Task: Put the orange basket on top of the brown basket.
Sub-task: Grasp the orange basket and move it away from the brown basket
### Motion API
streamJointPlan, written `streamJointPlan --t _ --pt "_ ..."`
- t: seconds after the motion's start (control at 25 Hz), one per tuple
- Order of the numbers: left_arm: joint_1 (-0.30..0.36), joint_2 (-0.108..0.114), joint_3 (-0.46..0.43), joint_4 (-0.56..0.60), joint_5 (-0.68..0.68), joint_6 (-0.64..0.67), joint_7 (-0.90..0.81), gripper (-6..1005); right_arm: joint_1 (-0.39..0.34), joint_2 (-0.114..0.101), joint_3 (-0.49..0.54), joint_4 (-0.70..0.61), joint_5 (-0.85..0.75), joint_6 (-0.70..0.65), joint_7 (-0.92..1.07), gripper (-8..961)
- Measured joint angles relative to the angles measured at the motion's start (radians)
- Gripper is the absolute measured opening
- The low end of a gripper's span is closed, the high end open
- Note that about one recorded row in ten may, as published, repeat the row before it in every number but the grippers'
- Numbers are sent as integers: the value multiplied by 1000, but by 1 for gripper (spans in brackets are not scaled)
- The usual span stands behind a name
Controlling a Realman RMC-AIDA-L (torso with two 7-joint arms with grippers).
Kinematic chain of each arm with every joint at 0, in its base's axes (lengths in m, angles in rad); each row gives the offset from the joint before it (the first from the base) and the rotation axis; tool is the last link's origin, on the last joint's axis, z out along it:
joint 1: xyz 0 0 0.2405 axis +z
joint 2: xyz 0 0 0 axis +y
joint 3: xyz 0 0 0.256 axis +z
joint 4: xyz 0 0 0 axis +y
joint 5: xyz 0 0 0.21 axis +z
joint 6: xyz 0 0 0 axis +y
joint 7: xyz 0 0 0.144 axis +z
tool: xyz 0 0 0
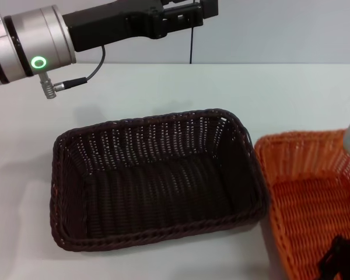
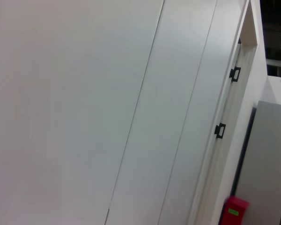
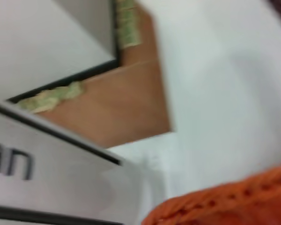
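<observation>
The brown basket point(image 1: 154, 181) stands empty on the white table in the middle of the head view. The orange basket point(image 1: 312, 198) is just to its right, rim almost touching the brown rim, and is cut off by the picture's right and lower edges. A dark part of my right gripper point(image 1: 340, 261) shows over the orange basket's near end at the lower right corner. A strip of orange woven rim point(image 3: 225, 201) shows close up in the right wrist view. My left gripper point(image 1: 184, 14) is held high above the table's far side, away from both baskets.
The white table point(image 1: 163, 87) stretches behind and to the left of the baskets. The left arm's silver wrist with a green light ring point(image 1: 39, 62) hangs over the far left. The left wrist view shows a wall and a door frame point(image 2: 234, 93).
</observation>
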Motion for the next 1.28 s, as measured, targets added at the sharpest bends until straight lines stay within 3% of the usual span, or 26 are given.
streamJointPlan --t 0.16,0.32,0.48,0.6,0.76,0.92,1.28 --pt "-5 1 -3 1 0 2 2 862 1 0 -64 0 100 -45 7 562" --pt "-5 1 -6 9 0 7 4 862 1 -16 19 -36 116 -60 -2 555" --pt "-5 1 -4 12 0 11 5 862 8 -62 206 -96 123 -49 -24 547" --pt "-5 1 -2 13 0 12 5 862 22 -116 351 -117 164 6 -30 542" --pt "-6 -1 0 14 0 12 5 862 20 -161 424 -120 219 130 -37 534" --pt "-6 -3 6 22 -1 13 5 862 17 -167 397 -107 210 232 -67 527" --pt "-9 -3 11 46 -12 12 1 862 27 -147 246 -63 96 381 -105 511"
